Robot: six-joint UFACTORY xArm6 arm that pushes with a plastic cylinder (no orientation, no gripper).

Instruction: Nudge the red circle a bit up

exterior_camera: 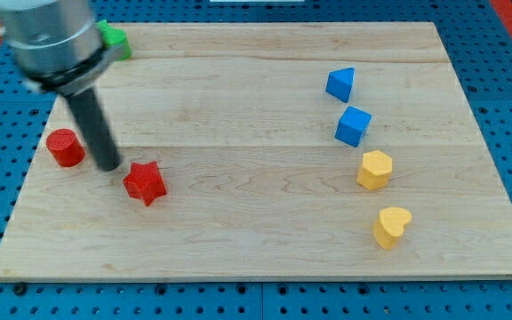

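The red circle (65,148) lies on the wooden board (256,213) near its left edge. My tip (109,166) rests on the board just right of the red circle and slightly lower, between it and the red star (145,183). A small gap shows between the tip and the circle. The rod rises toward the view's top left into the arm's grey body.
A green block (114,39) sits at the board's top left, partly hidden by the arm. On the right are a blue triangle (340,84), a blue cube (353,125), a yellow hexagon (374,170) and a yellow heart (391,226).
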